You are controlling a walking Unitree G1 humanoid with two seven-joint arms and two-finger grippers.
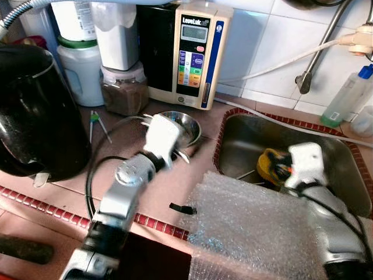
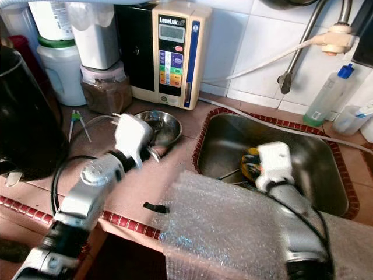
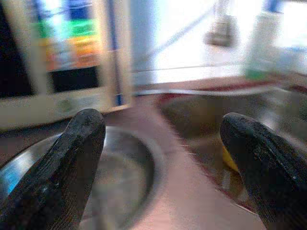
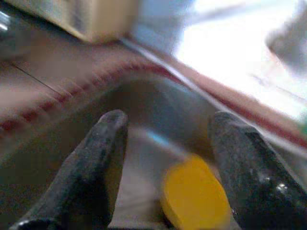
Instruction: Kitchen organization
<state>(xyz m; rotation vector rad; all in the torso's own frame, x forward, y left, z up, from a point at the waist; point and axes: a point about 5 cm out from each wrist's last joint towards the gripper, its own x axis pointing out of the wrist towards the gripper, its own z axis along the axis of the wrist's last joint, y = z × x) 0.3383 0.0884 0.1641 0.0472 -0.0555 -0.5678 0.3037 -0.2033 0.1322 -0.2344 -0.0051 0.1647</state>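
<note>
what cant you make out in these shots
- Yellow object in the sink: blurred in the right wrist view, half hidden behind the right claw in the eye views.
- Steel bowl: near side covered by the left claw.
- Panel buttons on the beige appliance: too small to read.

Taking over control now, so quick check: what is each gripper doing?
Left gripper: open, empty, over the steel bowl.
Right gripper: open, empty, in the sink, above a yellow object.

Silver arms, white wrist housings; black cables, black claw fingers
</note>
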